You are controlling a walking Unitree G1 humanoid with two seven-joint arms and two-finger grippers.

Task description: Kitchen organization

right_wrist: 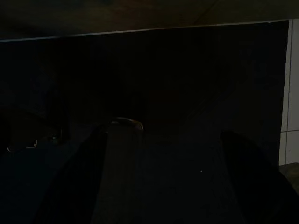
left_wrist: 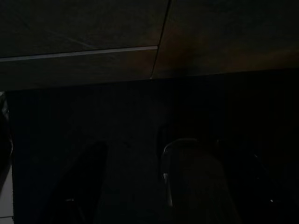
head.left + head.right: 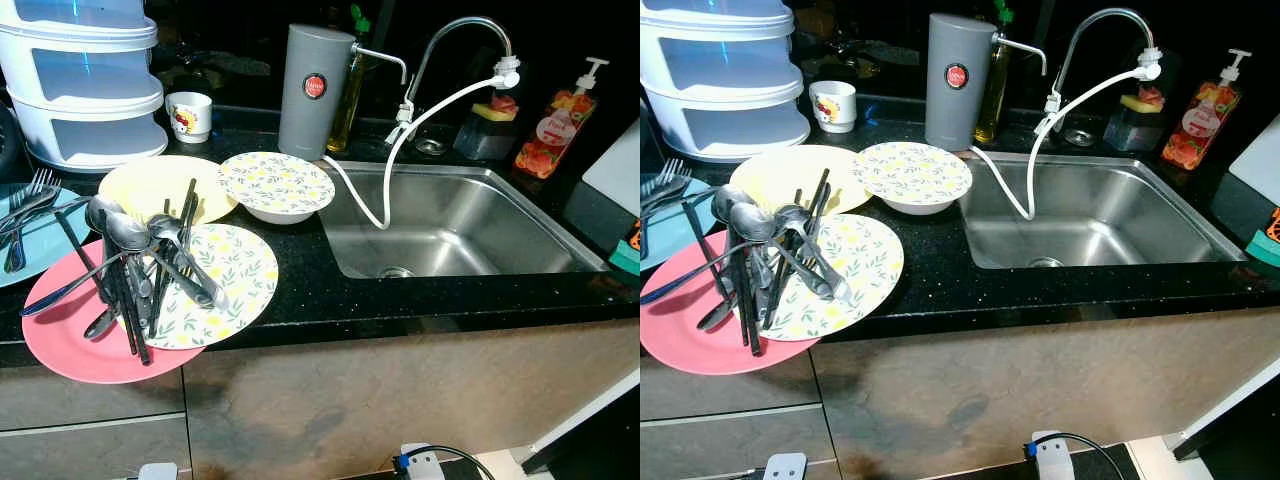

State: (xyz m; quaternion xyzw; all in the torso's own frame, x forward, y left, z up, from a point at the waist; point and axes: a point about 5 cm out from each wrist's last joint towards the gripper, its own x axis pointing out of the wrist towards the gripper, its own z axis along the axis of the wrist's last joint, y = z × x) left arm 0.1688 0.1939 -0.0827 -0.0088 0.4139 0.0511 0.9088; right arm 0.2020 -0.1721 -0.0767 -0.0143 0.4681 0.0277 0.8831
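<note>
Black fingers of my right pincer (image 1: 163, 177) hang spread in shade; left pincer (image 2: 126, 186) — cannot tell. Outward: black desk (image 3: 300, 290) carrying a pink plate (image 3: 70, 350), floral plate (image 3: 235, 270) under piled cutlery (image 3: 140, 270) — steel sink (image 3: 450, 225) beside.

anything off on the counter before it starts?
Yes. A heap of cutlery lies crisscrossed loose over the floral plate and pink plate. The plates overlap, and the pink one overhangs the counter edge. Forks lie on the blue plate. The sink holds no dishes.
</note>
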